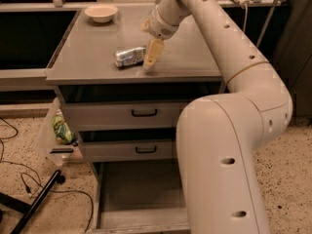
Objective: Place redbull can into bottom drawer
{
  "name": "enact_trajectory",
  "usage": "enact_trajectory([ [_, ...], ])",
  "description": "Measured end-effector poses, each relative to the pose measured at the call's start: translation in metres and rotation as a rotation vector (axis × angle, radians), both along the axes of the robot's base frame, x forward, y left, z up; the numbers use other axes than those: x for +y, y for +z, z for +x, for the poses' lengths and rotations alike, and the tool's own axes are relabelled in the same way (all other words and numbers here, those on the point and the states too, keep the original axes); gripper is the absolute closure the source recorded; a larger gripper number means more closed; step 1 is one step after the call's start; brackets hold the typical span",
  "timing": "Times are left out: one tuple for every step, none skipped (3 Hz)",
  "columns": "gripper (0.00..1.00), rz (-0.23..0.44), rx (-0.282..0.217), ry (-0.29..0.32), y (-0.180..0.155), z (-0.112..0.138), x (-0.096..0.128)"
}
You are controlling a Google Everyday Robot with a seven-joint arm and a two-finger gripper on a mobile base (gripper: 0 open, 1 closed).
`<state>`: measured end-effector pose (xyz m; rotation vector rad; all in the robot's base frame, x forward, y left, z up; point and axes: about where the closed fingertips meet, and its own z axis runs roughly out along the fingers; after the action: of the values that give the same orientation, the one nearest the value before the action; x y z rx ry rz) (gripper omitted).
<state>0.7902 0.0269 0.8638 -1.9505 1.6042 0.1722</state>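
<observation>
Robot arm (pixel 229 145), cream-coloured & by far the biggest thing in shot, rises from lower right, bends at the right edge & reaches back left across a grey metal cabinet (pixel 195 65). Below the cabinet top, three drawers: the bottom drawer (pixel 136 189) is pulled out toward the camera, its plain grey inside showing, w/ the arm's bulk covering its right part. Above it the middle drawer (pixel 117 150) & top drawer (pixel 107 115), each w/ a black handle, stand a little way out.

Speckled floor (pixel 29 145) at left carries black cables (pixel 19 172) & a black pole (pixel 41 199) lying at a slant. A clear bin (pixel 48 140) beside the cabinet's left side holds a green packet (pixel 62 129).

On the cabinet top, a cream bowl (pixel 101 12) sits at the far left corner, well apart from the rest. The redbull can (pixel 128 57) lies on its side near the front edge, left of centre, not in any drawer. The gripper (pixel 149 62) points down at the can's right end, touching or just beside it; it does not grasp the can yet.
</observation>
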Motion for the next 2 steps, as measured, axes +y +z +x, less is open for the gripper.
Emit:
enact_trajectory([
  [0.42,0.000,0.000,0.000,0.0000,0.0000,0.0000],
  [0.65,0.000,0.000,0.000,-0.0001,0.0000,0.0001],
])
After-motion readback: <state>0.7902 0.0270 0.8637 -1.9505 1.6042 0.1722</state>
